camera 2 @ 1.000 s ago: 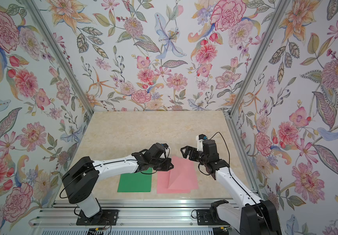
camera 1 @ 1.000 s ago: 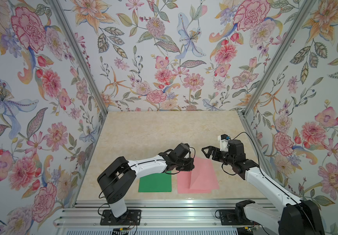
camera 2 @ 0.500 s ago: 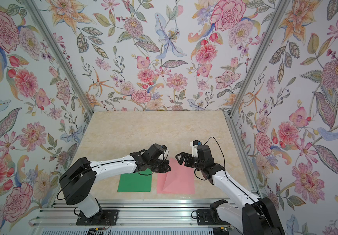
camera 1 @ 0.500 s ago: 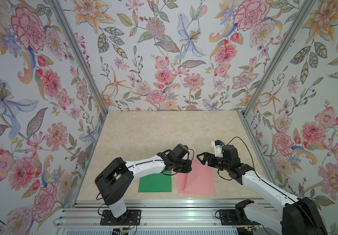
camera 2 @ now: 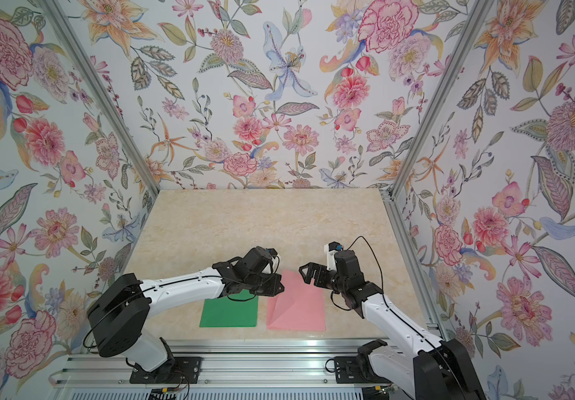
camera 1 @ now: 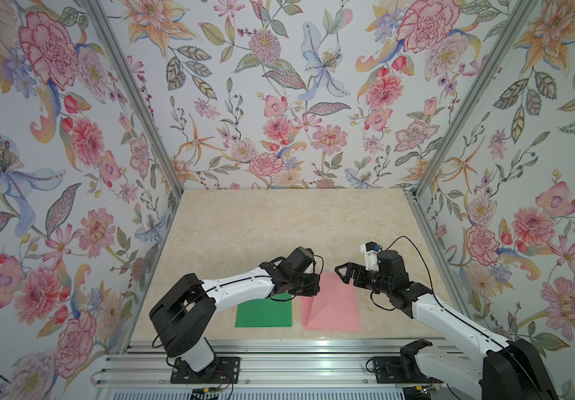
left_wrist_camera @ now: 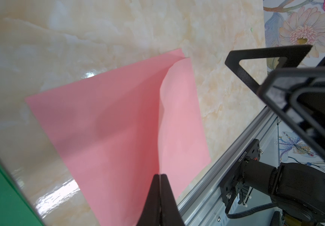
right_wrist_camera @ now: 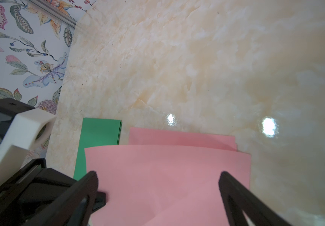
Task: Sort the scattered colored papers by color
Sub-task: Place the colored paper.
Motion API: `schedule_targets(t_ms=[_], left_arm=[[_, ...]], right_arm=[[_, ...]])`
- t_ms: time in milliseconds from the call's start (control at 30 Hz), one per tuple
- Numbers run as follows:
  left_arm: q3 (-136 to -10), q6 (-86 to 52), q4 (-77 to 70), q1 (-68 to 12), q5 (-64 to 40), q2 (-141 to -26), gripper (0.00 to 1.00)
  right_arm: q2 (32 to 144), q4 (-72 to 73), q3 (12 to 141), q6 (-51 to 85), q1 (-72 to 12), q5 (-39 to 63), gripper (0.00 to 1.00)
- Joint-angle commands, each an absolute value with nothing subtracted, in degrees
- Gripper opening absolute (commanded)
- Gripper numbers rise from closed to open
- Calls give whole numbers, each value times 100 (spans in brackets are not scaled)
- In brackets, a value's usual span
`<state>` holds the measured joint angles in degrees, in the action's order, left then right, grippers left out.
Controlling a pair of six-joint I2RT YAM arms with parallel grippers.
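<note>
Near the front edge of the table, a green stack of colored papers (camera 1: 263, 313) (camera 2: 228, 313) lies flat beside a pink stack (camera 1: 339, 311) (camera 2: 305, 311). My left gripper (camera 1: 316, 289) (camera 2: 280, 289) (left_wrist_camera: 160, 176) is shut on the edge of the top pink sheet (left_wrist_camera: 181, 117), lifting and curling it above the pink sheet below (left_wrist_camera: 102, 127). My right gripper (camera 1: 342, 273) (camera 2: 306, 273) (right_wrist_camera: 157, 180) hangs open just above the far side of that lifted pink sheet (right_wrist_camera: 167, 176), one finger (right_wrist_camera: 91, 184) to each side, gripping nothing. The green stack (right_wrist_camera: 99, 133) shows beyond.
Flowered walls close in the marble table (camera 1: 279, 225) on three sides, with metal corner posts (camera 1: 428, 225). An aluminium rail (camera 1: 279, 346) with both arm bases runs along the front edge. The two grippers are close together over the pink stack.
My right gripper has moved left and down toward the lifted pink sheet, staying open. The left gripper has drawn the held sheet a little left and nearer, over the pink stack.
</note>
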<state>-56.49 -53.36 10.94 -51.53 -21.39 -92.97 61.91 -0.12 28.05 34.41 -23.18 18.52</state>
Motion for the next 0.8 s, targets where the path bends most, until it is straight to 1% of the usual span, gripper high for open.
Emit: schedule_targets(t_ms=[0, 467, 767], left_arm=[[-5572, -5256, 1198, -5070, -1956, -9099, 0], [-5317, -5416, 1195, -5080, -1607, -8902, 0], [-5370, -5423, 1193, -5086, -1608, -8934, 0]], right_arm=[[6152, 105, 2742, 3491, -2416, 1772, 100], [6386, 360, 2593, 3563, -2613, 1732, 100], [6920, 669, 2637, 3636, -2963, 1566, 100]])
